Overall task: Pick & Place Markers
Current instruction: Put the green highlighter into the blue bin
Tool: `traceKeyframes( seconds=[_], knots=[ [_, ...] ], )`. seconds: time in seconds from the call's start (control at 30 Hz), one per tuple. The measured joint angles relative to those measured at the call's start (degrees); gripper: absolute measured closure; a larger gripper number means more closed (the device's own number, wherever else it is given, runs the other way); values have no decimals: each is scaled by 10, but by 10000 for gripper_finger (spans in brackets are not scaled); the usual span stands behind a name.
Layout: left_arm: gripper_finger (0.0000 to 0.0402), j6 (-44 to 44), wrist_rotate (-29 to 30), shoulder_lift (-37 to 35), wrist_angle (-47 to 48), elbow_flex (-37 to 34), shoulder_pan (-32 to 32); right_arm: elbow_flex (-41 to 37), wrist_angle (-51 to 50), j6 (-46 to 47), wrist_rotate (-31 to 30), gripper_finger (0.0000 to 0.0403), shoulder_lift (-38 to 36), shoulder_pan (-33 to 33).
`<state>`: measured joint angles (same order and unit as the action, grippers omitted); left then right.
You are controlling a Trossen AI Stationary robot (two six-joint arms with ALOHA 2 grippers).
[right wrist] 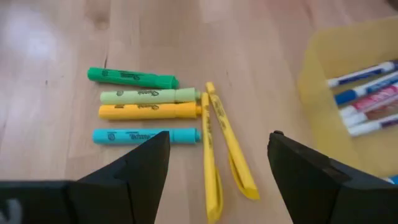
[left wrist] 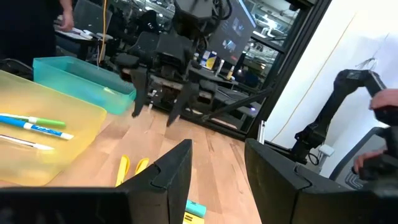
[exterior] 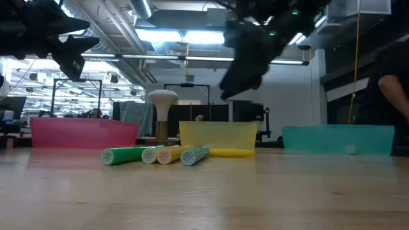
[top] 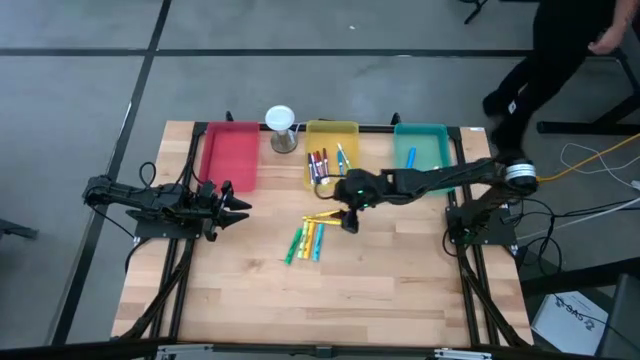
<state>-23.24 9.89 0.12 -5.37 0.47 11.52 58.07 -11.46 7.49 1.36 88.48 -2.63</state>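
Several markers lie flat on the wooden table near its middle [top: 308, 238]: a dark green one [right wrist: 132, 77], a light green one [right wrist: 149, 95], an orange one [right wrist: 148, 111], a blue one [right wrist: 146, 135] and two thin yellow ones [right wrist: 231, 146]. My right gripper [right wrist: 219, 137] hangs open above them, slanting down, well clear of the table in the low view [exterior: 239, 73]. More markers lie in the yellow tray [top: 331, 152], and one in the teal tray [top: 420, 148]. My left gripper [top: 240, 205] waits open at the table's left, roughly level.
A red tray [top: 232, 155] stands at the far left. A white-topped hourglass-like object [top: 281, 128] stands between it and the yellow tray. A person walks past beyond the table's far right corner [top: 560, 60]. Bare wood lies toward the near edge.
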Motion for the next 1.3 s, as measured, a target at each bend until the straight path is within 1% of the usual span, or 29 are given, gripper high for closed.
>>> traceKeyframes(
  seconds=[0.23, 0.5, 0.77, 0.9, 1.03, 1.17, 1.3],
  knots=[
    [258, 0, 0, 0, 0, 0, 0, -99, 14, -2, 2, 140, -116, -20],
    [258, 0, -1, 0, 0, 0, 0, -165, 21, -21, 3, 140, -225, -38],
    [258, 0, -2, 0, 0, 0, 0, -228, 120, 11, 2, 140, -327, -75],
    [258, 0, -2, 0, 0, 0, 0, -233, 136, 28, 9, 140, -351, -85],
    [258, 0, -2, 0, 0, 0, 0, -233, 164, 38, 43, 140, -360, -86],
    [258, 0, -2, 0, 0, 0, 0, -233, 213, 63, 90, 140, -361, -86],
    [258, 0, -2, 0, 0, 0, 0, -233, 262, 73, 120, 140, -361, -85]
  ],
)
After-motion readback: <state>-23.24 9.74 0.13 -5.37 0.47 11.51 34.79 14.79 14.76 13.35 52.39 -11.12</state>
